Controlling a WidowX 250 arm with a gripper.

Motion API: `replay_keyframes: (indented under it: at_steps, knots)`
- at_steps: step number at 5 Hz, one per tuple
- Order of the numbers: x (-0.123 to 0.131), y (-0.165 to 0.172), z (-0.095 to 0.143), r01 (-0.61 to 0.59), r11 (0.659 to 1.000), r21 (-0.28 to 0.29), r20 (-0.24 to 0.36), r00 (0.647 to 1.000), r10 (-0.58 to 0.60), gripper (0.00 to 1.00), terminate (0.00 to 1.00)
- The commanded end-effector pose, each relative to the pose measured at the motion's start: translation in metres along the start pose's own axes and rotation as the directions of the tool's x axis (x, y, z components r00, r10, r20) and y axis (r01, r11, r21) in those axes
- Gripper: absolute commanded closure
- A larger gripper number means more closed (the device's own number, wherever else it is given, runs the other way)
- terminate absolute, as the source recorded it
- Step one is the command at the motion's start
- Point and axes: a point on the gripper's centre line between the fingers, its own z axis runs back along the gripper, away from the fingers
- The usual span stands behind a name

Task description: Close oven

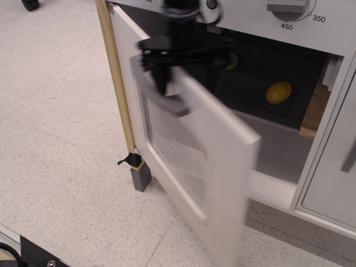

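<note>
Your tool (186,53) is up at the top edge of the oven door (214,150), and it looks blurry, so you cannot tell if its two fingers are wide, narrow, or holding the door. One dark finger (159,75) hangs down on the outside of the door near the top of the window (175,147). The other one is hidden behind the door and the blur. The door is white and stands partway open, swung across the front of the oven (278,111), with its hinge side by the light wood edge (118,89) on the left. Its free edge points out toward you on the right. Past the door you can see the dark grey tray (289,72) inside the oven. A yellow toy fruit (278,93) sits on the tray, and a bit of something green (232,61) peeks out just beside your tool. Above the oven there is a grey knob (287,6) with the numbers 450 and 350 next to it. To the right is a plain white cabinet door (334,178) with a small grey handle (349,156). The oven stands on a short grey leg (140,179) on the speckled floor (55,139)
</note>
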Motion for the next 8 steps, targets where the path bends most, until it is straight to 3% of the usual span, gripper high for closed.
replay_keyframes:
  at_steps: [1, 2, 3, 4, 6, 8]
  knots:
    - [0.016, -0.031, 0.033, -0.008, 0.998, -0.067, 0.017, 1.000, 0.009, 0.00, 0.00]
    - [0.003, -0.019, 0.057, 0.024, 0.994, -0.107, 0.010, 1.000, -0.023, 0.00, 0.00]
    - [-0.016, -0.007, 0.069, 0.067, 0.992, -0.108, -0.014, 0.998, -0.069, 0.00, 0.00]
    - [-0.036, 0.010, 0.051, 0.148, 0.987, -0.058, -0.039, 0.988, -0.150, 0.00, 0.00]
    - [-0.061, 0.015, -0.017, 0.258, 0.965, -0.042, -0.026, 0.965, -0.260, 0.00, 0.00]
    - [-0.057, -0.018, -0.043, 0.303, 0.945, -0.127, -0.001, 0.952, -0.305, 0.00, 0.00]
